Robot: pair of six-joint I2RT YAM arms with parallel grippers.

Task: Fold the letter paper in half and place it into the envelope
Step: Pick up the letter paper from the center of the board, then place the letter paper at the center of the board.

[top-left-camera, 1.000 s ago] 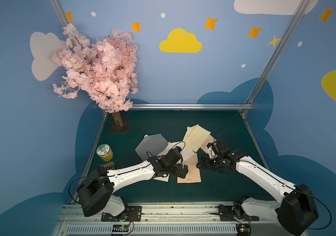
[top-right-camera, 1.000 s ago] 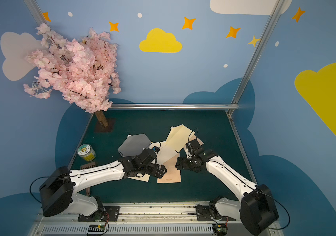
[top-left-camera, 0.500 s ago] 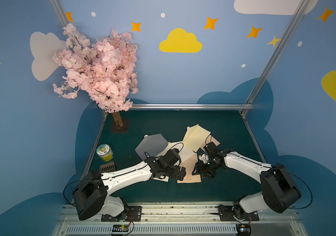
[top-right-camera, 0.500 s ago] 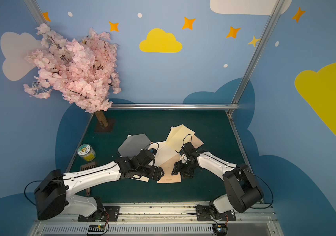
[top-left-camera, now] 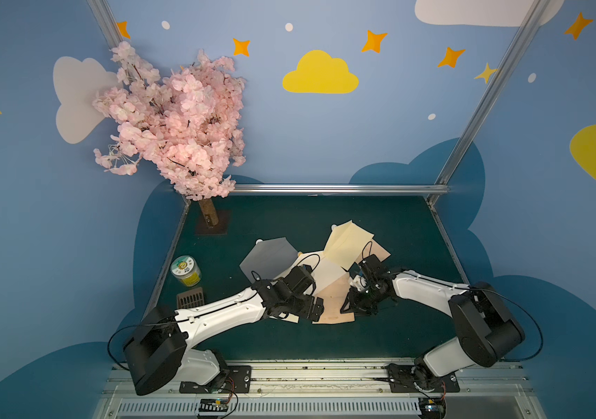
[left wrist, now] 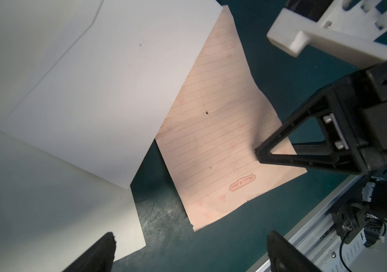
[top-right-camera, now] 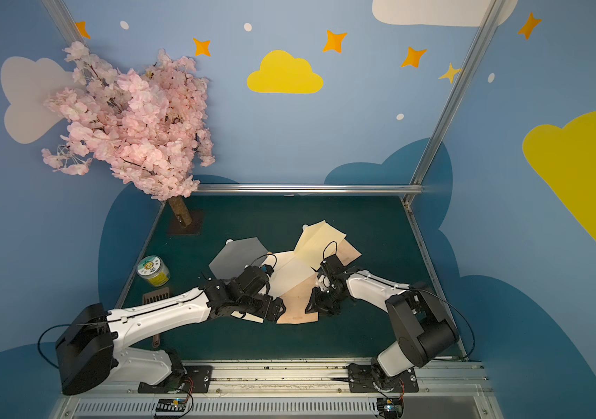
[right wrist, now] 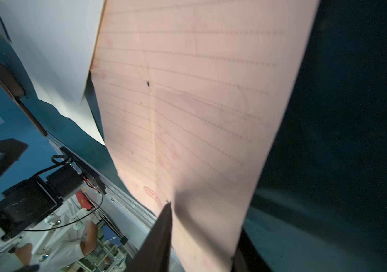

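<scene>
The pink lined letter paper (top-left-camera: 331, 303) (left wrist: 213, 141) lies flat on the green mat, and its far part is under a white envelope (top-left-camera: 325, 272) (left wrist: 98, 77). My right gripper (top-left-camera: 352, 308) (top-right-camera: 316, 308) (right wrist: 202, 245) is at the paper's near right corner. One finger (right wrist: 162, 233) is over the sheet and the other is behind it. The jaws are drawn close, and the corner curls up between them. My left gripper (top-left-camera: 313, 312) (left wrist: 192, 250) is open and empty. It hovers low over the mat by the paper's near left corner and the envelope's near edge.
A cream envelope (top-left-camera: 347, 241) and a grey one (top-left-camera: 267, 257) lie beyond the white one. A jar with a white and green lid and a brown slotted spatula are at the left edge. A pink blossom tree (top-left-camera: 176, 123) fills the far left corner, and the metal rail (top-left-camera: 289, 377) runs along the front.
My right gripper dropped from above the mat's middle to the paper's near right corner, and its jaws closed in on the sheet. My left arm shifted only slightly and stayed open.
</scene>
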